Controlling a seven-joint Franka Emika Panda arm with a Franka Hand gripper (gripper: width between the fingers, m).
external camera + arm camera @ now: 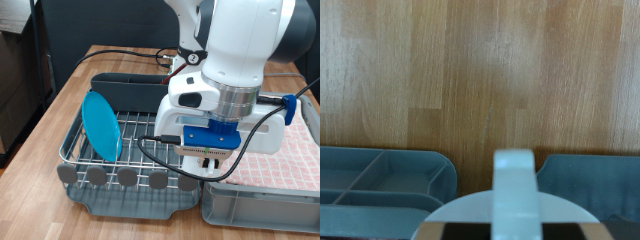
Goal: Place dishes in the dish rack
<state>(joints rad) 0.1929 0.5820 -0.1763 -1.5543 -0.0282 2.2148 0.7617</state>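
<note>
The bright-blue plate [101, 125] stands on edge in the silver wire dish rack [140, 135], at the exterior view's left. My gripper [210, 163] hangs over the rack's right end, next to the crate. In the wrist view the small white mug [505, 212] sits between my fingers [430, 233] at the frame's edge, with its handle [514, 178] pointing away from the hand. My gripper [510, 233] is shut on it. In the exterior view the mug is hidden under the hand. The wooden spoon is out of view.
The rack's tall grey caddy [125, 88] stands at its far side. A grey crate [262, 208] lined with pink checked cloth [292, 150] sits to the rack's right. Black cables loop over the rack. The wooden table [480, 70] lies beyond.
</note>
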